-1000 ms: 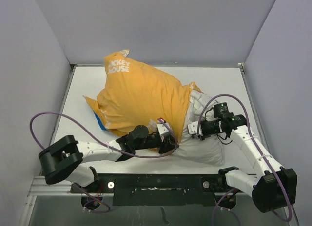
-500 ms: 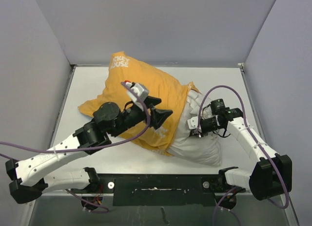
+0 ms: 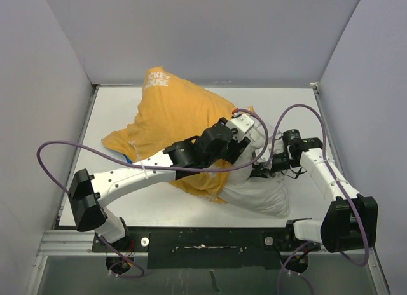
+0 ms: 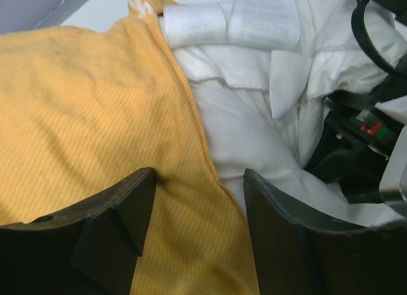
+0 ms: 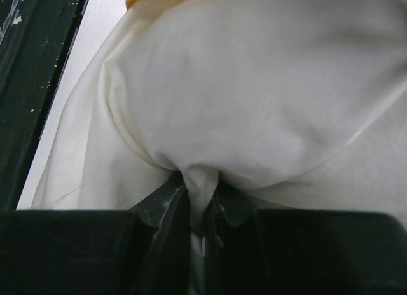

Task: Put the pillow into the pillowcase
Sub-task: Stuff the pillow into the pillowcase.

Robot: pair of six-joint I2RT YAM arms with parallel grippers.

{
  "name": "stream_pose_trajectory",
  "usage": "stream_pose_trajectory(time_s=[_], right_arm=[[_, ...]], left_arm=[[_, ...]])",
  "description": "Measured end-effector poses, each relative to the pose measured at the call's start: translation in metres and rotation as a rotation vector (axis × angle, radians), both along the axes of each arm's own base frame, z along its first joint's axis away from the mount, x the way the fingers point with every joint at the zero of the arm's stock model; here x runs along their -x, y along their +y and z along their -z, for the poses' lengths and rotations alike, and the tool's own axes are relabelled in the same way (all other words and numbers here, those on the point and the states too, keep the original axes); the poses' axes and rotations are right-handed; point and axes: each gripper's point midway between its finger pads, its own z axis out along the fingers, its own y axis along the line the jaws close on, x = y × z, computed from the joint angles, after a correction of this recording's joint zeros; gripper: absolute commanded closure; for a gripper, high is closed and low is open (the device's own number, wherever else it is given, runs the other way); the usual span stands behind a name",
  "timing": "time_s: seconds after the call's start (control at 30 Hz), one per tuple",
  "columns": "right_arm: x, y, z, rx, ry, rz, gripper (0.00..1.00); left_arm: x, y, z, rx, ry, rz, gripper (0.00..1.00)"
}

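Note:
The pillowcase (image 3: 172, 120) lies mustard side up across the table, white lettering at its far corner. The white pillow (image 3: 257, 192) sticks out of its right end. My left gripper (image 3: 245, 147) reaches over the case to that opening and stands open. In the left wrist view the pillowcase (image 4: 82, 104) hem runs between its fingers (image 4: 121, 209) beside the pillow (image 4: 248, 133), whose sewn labels (image 4: 229, 18) show. My right gripper (image 3: 259, 171) is shut on a fold of the pillow (image 5: 267, 85), pinched at the gripper (image 5: 202, 193).
Grey walls close the table on three sides. A black rail (image 3: 210, 239) runs along the near edge, seen also as the rail (image 5: 32, 85) in the right wrist view. Purple cables (image 3: 76, 147) loop off both arms. A sliver of the case's blue side (image 3: 129, 159) peeks out.
My left gripper let go of the case's near hem, opened, and swung up and away from me to the opening. The case shifted left and flattened. The right gripper kept its pinch on the pillow.

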Motion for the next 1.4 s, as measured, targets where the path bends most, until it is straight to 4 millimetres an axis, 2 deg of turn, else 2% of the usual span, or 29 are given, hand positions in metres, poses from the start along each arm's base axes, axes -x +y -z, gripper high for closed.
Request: stream_pose_trajectory(time_s=[0.1, 0.13, 0.17, 0.23, 0.37, 0.47, 0.57, 0.6, 0.67, 0.7, 0.77, 0.8, 0.87, 0.9, 0.93, 0.97, 1.0, 1.03, 1.07, 1.13, 1.2, 1.3, 1.4], right_arm=[[0.001, 0.000, -0.001, -0.004, -0.003, -0.003, 0.97], [0.001, 0.000, -0.001, -0.004, -0.004, -0.004, 0.95], [0.001, 0.000, -0.001, -0.003, -0.006, -0.003, 0.90], [0.002, 0.000, -0.002, -0.002, -0.012, -0.001, 0.77], [0.005, -0.006, -0.009, 0.019, -0.015, 0.032, 0.43], [0.005, -0.018, -0.032, 0.047, -0.005, 0.097, 0.24], [-0.006, -0.032, -0.079, 0.053, -0.046, 0.169, 0.14], [-0.012, -0.038, -0.103, 0.048, -0.074, 0.208, 0.10], [-0.022, -0.047, -0.133, 0.040, -0.116, 0.265, 0.01], [-0.029, -0.051, -0.146, 0.033, -0.129, 0.303, 0.02], [-0.041, -0.059, -0.157, 0.020, -0.112, 0.384, 0.02], [-0.046, -0.062, -0.155, 0.019, -0.093, 0.417, 0.02], [-0.059, -0.066, -0.140, 0.021, -0.025, 0.487, 0.01], [-0.064, -0.066, -0.130, 0.029, 0.009, 0.505, 0.11], [-0.069, -0.065, -0.117, 0.043, 0.049, 0.516, 0.25], [-0.072, -0.060, -0.103, 0.059, 0.089, 0.507, 0.52], [-0.072, -0.051, -0.090, 0.074, 0.122, 0.481, 0.75], [-0.070, -0.040, -0.077, 0.090, 0.144, 0.442, 0.88], [-0.065, -0.027, -0.065, 0.106, 0.161, 0.401, 0.96], [-0.051, -0.001, -0.045, 0.125, 0.161, 0.322, 1.00], [-0.036, 0.017, -0.036, 0.130, 0.124, 0.278, 1.00], [-0.032, 0.028, -0.052, 0.087, 0.045, 0.291, 1.00], [-0.050, 0.023, -0.069, 0.023, 0.052, 0.385, 1.00]], left_arm=[[-0.008, -0.001, -0.011, -0.001, -0.037, -0.030, 0.82], [-0.011, 0.000, -0.013, -0.002, -0.052, -0.040, 0.94], [-0.013, 0.000, -0.012, -0.007, -0.058, -0.048, 1.00], [-0.014, 0.000, -0.010, -0.016, -0.065, -0.046, 1.00], [-0.011, -0.006, -0.001, -0.006, -0.062, -0.006, 1.00], [-0.010, -0.009, 0.011, 0.010, -0.051, 0.026, 1.00], [-0.008, -0.009, 0.016, 0.038, -0.049, 0.046, 1.00], [-0.007, -0.008, 0.015, 0.048, -0.049, 0.053, 1.00], [-0.002, -0.008, 0.011, 0.075, -0.050, 0.069, 1.00], [0.000, -0.007, 0.009, 0.087, -0.051, 0.078, 1.00], [0.004, -0.006, 0.007, 0.103, -0.047, 0.091, 1.00], [0.006, -0.006, 0.006, 0.111, -0.045, 0.098, 1.00], [0.008, -0.006, 0.005, 0.119, -0.040, 0.106, 1.00], [0.009, -0.007, 0.005, 0.123, -0.039, 0.110, 1.00], [0.009, -0.007, 0.005, 0.128, -0.037, 0.113, 1.00], [0.010, -0.009, 0.004, 0.135, -0.037, 0.120, 1.00], [0.009, -0.009, 0.002, 0.145, -0.035, 0.123, 1.00], [0.008, -0.010, 0.000, 0.162, -0.029, 0.132, 1.00], [0.004, -0.009, -0.002, 0.187, -0.013, 0.137, 1.00], [-0.003, -0.007, -0.010, 0.260, 0.040, 0.157, 1.00], [-0.013, -0.002, -0.020, 0.352, 0.110, 0.176, 1.00], [-0.019, 0.000, -0.043, 0.454, 0.185, 0.217, 1.00], [-0.013, -0.013, -0.083, 0.572, 0.204, 0.294, 1.00]])
